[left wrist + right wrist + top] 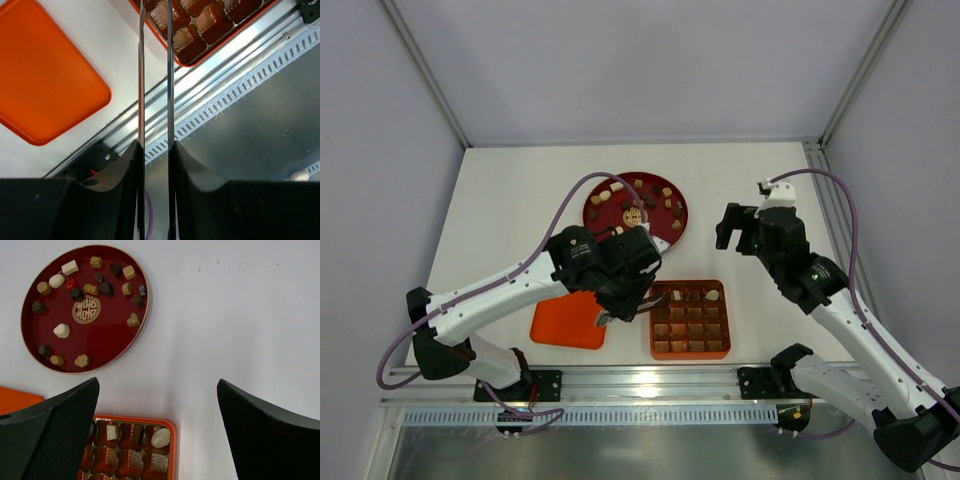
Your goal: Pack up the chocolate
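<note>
Showing only a gold seal-like emblem (86, 309), not readable, the red plate (112, 342) carries most of the chocolate (61, 330): scattered cream, caramel and dark bits. A few sit in the orange tray (173, 440). The right claw (157, 385) is spread wide and empty. The left claw (155, 10) stands narrowly parted; I cannot tell whether it pinches anything.

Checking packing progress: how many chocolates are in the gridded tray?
4, all in the tray's far row: a white square, two dark pieces, a cream oval. The left arm may hide more.
</note>
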Motion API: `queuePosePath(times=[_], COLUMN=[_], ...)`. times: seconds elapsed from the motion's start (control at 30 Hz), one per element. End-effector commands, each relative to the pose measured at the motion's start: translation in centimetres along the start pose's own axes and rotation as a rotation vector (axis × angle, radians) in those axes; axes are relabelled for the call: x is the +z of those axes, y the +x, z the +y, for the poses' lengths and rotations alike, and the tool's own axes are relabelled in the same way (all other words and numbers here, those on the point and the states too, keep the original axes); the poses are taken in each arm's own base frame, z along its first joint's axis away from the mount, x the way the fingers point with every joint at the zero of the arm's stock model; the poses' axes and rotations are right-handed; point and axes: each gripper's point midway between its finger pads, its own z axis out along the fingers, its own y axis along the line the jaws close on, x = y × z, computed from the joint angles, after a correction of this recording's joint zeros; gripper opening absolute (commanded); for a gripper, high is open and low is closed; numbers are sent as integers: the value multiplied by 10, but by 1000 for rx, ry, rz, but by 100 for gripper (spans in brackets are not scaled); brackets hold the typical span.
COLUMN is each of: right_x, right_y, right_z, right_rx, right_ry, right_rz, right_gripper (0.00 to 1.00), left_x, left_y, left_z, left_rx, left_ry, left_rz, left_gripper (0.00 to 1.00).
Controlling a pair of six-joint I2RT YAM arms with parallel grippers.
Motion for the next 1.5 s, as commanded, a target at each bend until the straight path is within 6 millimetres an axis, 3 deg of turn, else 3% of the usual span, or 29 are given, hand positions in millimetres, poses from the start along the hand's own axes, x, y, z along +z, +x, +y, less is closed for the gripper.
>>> queuePosePath(times=[0.0, 0.8, 1.47], right_x=[-2, -4, -5], right_y=[-18, -17, -19], right_z=[5, 4, 2], right_rx=[27, 24, 19], right_ry=[-15, -14, -8], right_rz=[-57, -59, -66], right_gripper=[100, 100, 100], left_x=[0, 17, 12], left_y=[1, 3, -6], left_z=[1, 2, 0], left_rx=[-5, 20, 25], left_ry=[-17, -40, -42], left_rz=[1, 37, 12], left_gripper=[28, 31, 35])
